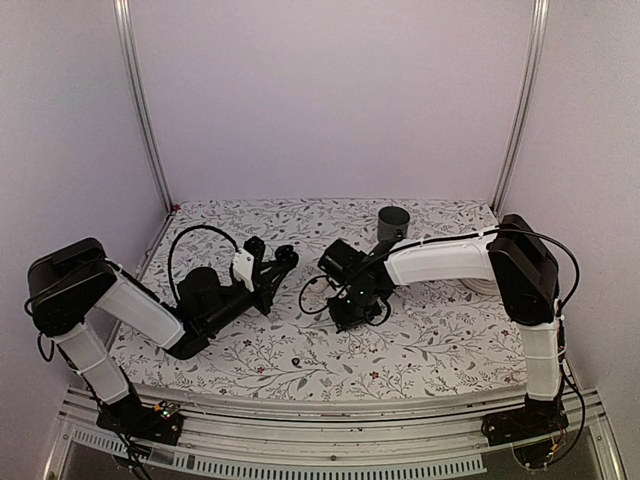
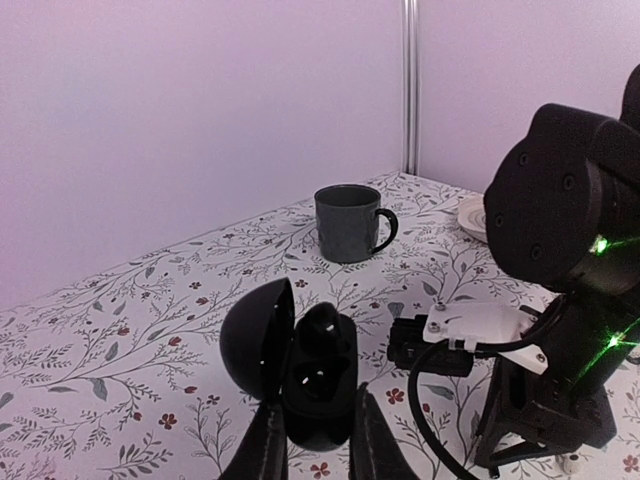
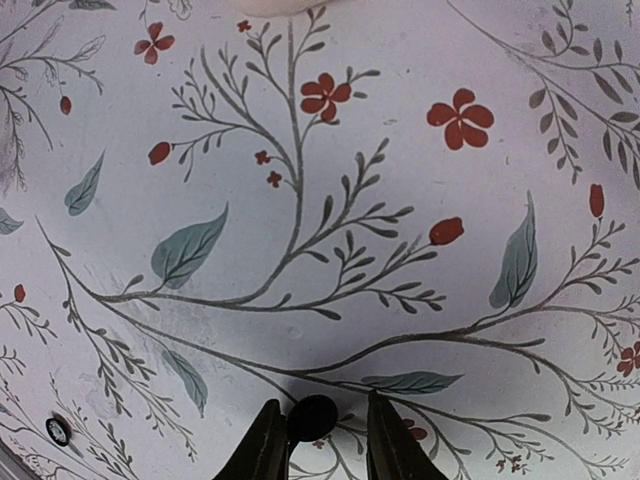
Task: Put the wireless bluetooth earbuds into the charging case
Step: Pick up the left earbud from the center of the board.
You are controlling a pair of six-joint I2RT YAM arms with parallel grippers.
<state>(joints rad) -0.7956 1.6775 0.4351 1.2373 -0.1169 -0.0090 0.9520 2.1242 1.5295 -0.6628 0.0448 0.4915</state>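
The left gripper pinches the open charging case from below, the mug at its 12 o'clock, while the right gripper, jaws partly spread, flanks an earbud at 6 o'clock in its wrist view.

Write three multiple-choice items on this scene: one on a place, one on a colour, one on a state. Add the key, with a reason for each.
1. Where is the earbud in the right wrist view?
A. inside the mug
B. between the right gripper's fingers
C. on top of the left arm

2. What colour is the mug?
A. white
B. dark grey
C. red

3. How is the charging case?
A. lid open, held in the left gripper
B. shut, lying on the table
C. lid off, beside the mug

Key:
1 B, as the black nub sits between the two fingers, above the floral cloth.
2 B, as it stands dark grey against the pale wall.
3 A, as the lid is swung back and the fingers clasp the base.
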